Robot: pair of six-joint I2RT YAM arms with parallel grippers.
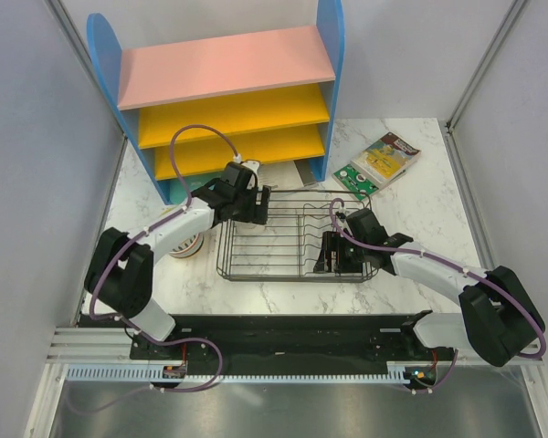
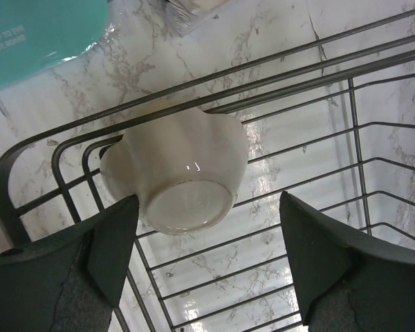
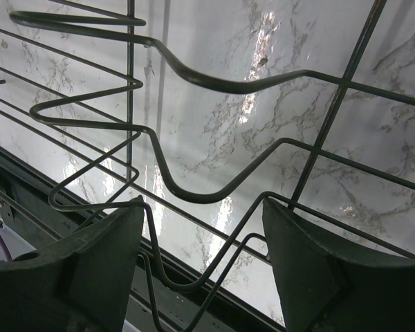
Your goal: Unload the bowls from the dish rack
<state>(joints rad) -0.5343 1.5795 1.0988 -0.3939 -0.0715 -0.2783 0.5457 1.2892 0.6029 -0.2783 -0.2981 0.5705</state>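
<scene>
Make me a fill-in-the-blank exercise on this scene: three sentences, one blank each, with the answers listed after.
1. The bowl sits in a ____ of the dish rack.
2. The left hand has its fingers ____, still short of the bowl, not closed on it.
3. The top board of the blue shelf unit is ____ in colour.

Missing words: corner; open; pink

Bowl (image 2: 176, 169) in a corner of dish rack (image 1: 274, 248)
</scene>
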